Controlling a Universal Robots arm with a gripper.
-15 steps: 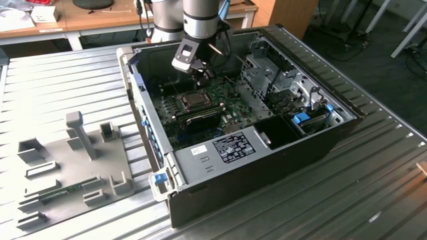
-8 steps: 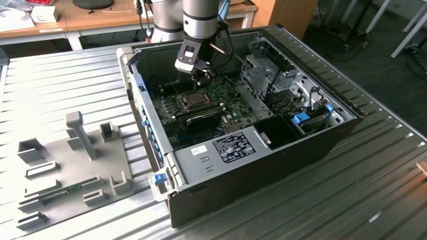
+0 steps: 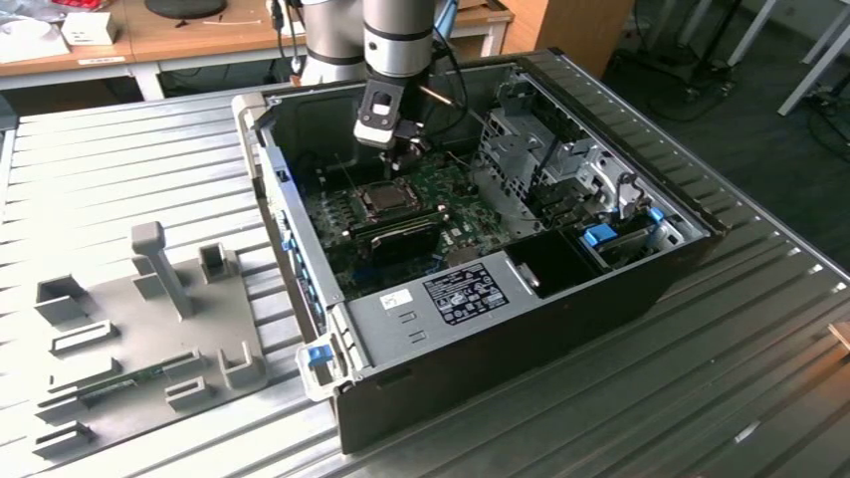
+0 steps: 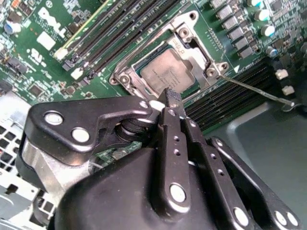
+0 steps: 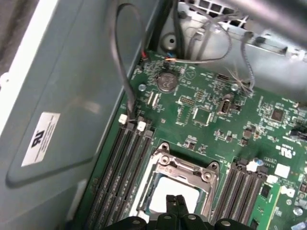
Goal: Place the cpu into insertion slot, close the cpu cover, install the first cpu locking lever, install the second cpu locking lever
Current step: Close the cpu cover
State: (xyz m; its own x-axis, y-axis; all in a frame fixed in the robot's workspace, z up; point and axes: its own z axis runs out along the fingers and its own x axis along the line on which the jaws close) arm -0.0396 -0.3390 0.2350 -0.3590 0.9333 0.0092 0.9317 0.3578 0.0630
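Observation:
The cpu (image 4: pixel 165 73) lies flat in the insertion slot (image 4: pixel 125 78), its grey-brown top showing through the cut-out of the cpu cover (image 4: pixel 209 72), which lies down over it. A thin wire locking lever (image 4: pixel 256 90) sticks out from one socket corner over the memory slots. My gripper (image 4: pixel 171 99) hovers just above the socket edge with its fingertips (image 5: pixel 169 201) pressed together and nothing between them. In the exterior view the gripper (image 3: pixel 400 151) hangs inside the open computer case, above the socket (image 3: pixel 386 199). In the first wrist view the pale cpu (image 5: pixel 175 190) sits right beyond the fingertips.
Long black memory slots (image 5: pixel 122 167) flank the socket on both sides. Cables (image 5: pixel 120 57) run along the case wall (image 5: pixel 72 96). A metal drive cage (image 3: pixel 544 149) fills the case's far right. A grey fixture plate (image 3: pixel 133 329) lies on the ribbed table at the exterior view's left.

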